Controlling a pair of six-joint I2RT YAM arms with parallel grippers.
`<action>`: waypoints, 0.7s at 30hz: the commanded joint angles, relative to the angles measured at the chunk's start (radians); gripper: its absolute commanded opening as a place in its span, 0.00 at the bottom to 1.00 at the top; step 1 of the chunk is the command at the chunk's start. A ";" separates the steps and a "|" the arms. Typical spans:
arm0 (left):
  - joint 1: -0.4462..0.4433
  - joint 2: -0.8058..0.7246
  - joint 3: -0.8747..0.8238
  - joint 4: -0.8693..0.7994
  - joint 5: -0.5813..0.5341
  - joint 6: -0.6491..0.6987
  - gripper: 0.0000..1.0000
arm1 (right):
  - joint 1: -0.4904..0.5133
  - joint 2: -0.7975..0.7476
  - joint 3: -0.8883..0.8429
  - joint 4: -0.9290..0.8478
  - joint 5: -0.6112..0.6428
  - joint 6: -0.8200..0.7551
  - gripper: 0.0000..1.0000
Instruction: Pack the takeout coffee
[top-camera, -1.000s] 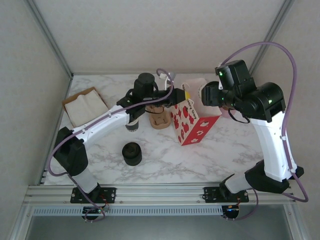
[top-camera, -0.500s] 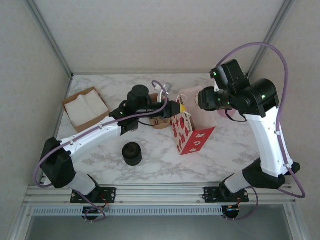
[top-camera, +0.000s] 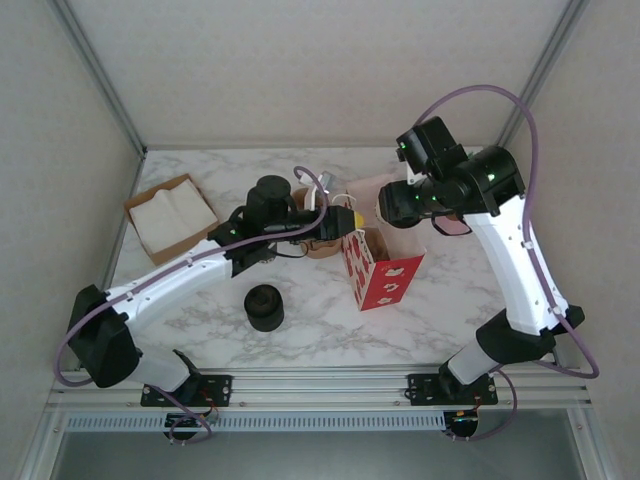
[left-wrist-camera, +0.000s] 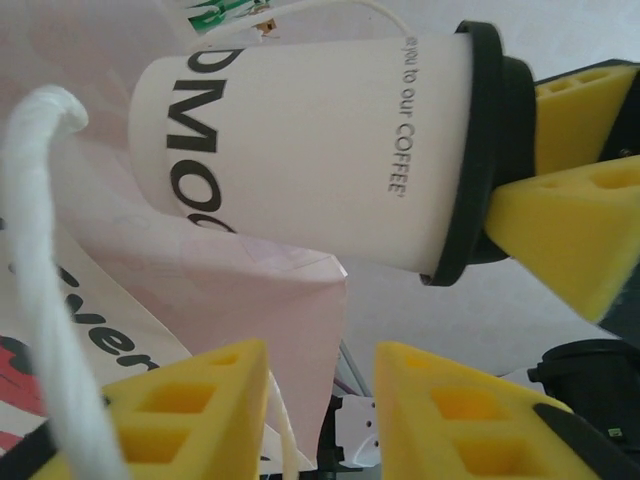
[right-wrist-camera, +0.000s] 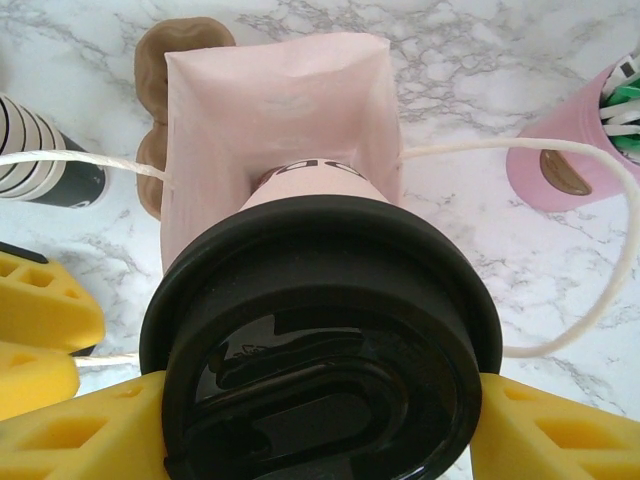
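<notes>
Coffee (right-wrist-camera: 320, 330) over bag (top-camera: 385, 275) mouth — lids (top-camera: 264, 307) leftward

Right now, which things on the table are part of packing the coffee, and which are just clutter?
In the job:
- takeout coffee, gripped by the lid in the right claw
- red-and-white bag
- left claw at the bag's mouth

Lying about:
- black lid stack
- brown cup carrier
- napkin box
- pink cup
- lidless cup stack
</notes>
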 joint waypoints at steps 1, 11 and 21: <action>0.003 -0.045 -0.005 -0.048 -0.031 0.058 0.40 | 0.014 0.020 0.009 -0.147 0.001 0.016 0.69; 0.065 -0.132 -0.055 -0.123 -0.064 0.121 0.56 | 0.026 0.071 -0.016 -0.190 -0.009 0.017 0.69; 0.130 -0.143 -0.068 -0.143 -0.034 0.154 0.56 | 0.025 0.067 -0.125 -0.191 -0.044 0.028 0.70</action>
